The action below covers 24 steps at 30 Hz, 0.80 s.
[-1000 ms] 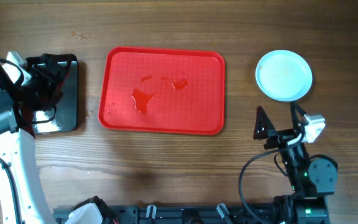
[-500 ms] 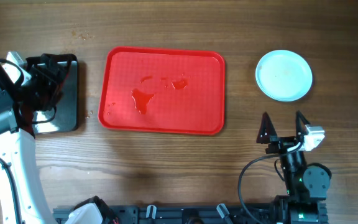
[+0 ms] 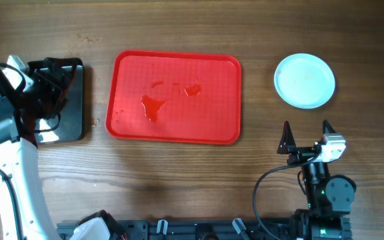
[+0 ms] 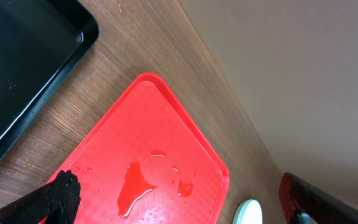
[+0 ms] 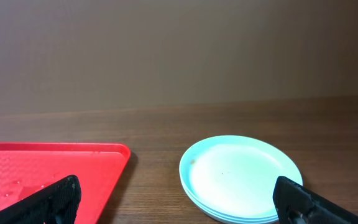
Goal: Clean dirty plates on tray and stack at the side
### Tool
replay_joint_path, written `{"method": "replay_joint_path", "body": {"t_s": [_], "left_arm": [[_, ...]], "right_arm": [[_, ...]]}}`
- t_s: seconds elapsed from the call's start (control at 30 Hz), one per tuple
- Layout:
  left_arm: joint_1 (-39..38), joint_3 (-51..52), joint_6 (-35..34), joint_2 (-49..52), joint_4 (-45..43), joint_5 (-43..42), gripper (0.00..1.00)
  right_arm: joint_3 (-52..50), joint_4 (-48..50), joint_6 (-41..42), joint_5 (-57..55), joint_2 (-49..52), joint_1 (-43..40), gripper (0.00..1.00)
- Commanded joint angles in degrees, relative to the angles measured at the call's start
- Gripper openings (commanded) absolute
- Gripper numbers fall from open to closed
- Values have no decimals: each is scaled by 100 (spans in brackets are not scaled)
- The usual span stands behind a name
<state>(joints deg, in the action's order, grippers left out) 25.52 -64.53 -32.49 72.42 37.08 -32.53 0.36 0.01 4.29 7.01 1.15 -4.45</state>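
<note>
- Right pincer (image 3: 305, 128) has drawn back from the plates (image 3: 305, 81), wide open and empty; left pincer (image 3: 53, 90) is open too.
- Plates sit stacked right of the tray (image 3: 179, 139); likely stiff, slick and breakable, so best pinched at the rim.

The plates (image 5: 241, 177) sit in a neat white stack on the brown wooden table (image 5: 166, 127). The red tray (image 5: 48, 163) lies just to their left, with a few wet spots. The right gripper (image 5: 176, 194) holds its two black fingers (image 5: 48, 200) wide apart.

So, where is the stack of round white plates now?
The stack of plates sits right of the red rectangular plastic tray in the overhead view, just beyond the right gripper.
</note>
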Motion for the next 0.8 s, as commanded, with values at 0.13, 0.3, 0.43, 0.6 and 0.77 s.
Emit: {"method": "replay_joint_path", "body": {"t_s": [0.13,0.3,0.43,0.6,0.77], "left_arm": [[-4,2,7,-31,-17,-83,100],[-4,2,7,-31,-17,-83,100],[-4,2,7,-31,-17,-83,100],[-4,2,7,-31,-17,-83,100],[-4,2,76,-31,7,98,100]], "right_arm": [[-7,31,229,-61,-87,-24,100],[-7,31,227,-61,-87,-24,100],[-7,31,227,-61,-87,-24,100],[-7,33,227,-61,-87,-24,100],[-7,33,227,-61,-87,-24,100]]}}
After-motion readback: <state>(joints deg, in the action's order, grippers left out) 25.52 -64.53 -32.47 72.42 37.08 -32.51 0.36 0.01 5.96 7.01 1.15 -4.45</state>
